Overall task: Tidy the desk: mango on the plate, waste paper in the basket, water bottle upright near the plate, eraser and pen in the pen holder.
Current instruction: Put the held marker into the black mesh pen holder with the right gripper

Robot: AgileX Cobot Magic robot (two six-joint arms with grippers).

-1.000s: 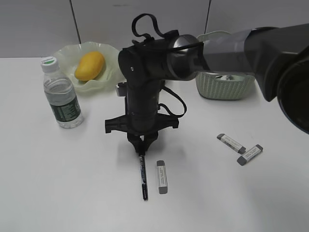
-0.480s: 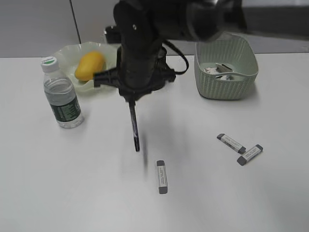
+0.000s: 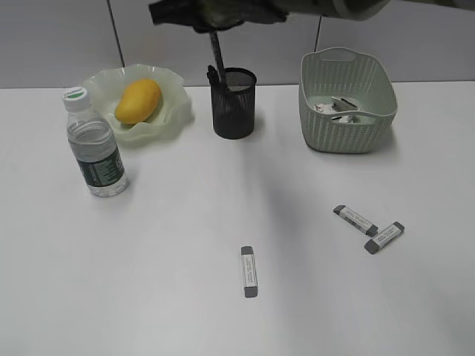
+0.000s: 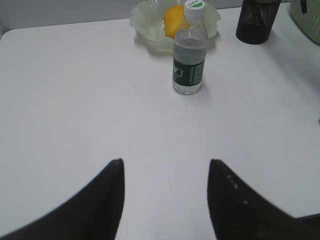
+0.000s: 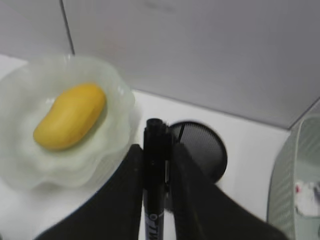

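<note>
My right gripper [image 5: 156, 148] is shut on the black pen [image 5: 155, 167], which hangs upright with its lower tip just over the rim of the black mesh pen holder [image 3: 234, 104]. In the exterior view the gripper [image 3: 213, 28] is at the top edge. The mango [image 3: 138, 101] lies on the ruffled green plate [image 3: 172, 119], and the water bottle [image 3: 95, 144] stands upright in front of it. Waste paper [image 3: 338, 108] lies in the green basket [image 3: 347, 126]. Three erasers [image 3: 249, 271] [image 3: 355, 219] [image 3: 384, 237] lie on the desk. My left gripper [image 4: 165, 162] is open over bare desk.
The pen holder stands between plate and basket at the back of the white desk [image 3: 163, 245]. A grey panelled wall [image 3: 59, 37] rises right behind them. The two right-hand erasers lie touching in a V.
My right arm has lifted the pen off the desk beside the middle eraser and carried it up and back to above the pen holder. The erasers have not moved.
</note>
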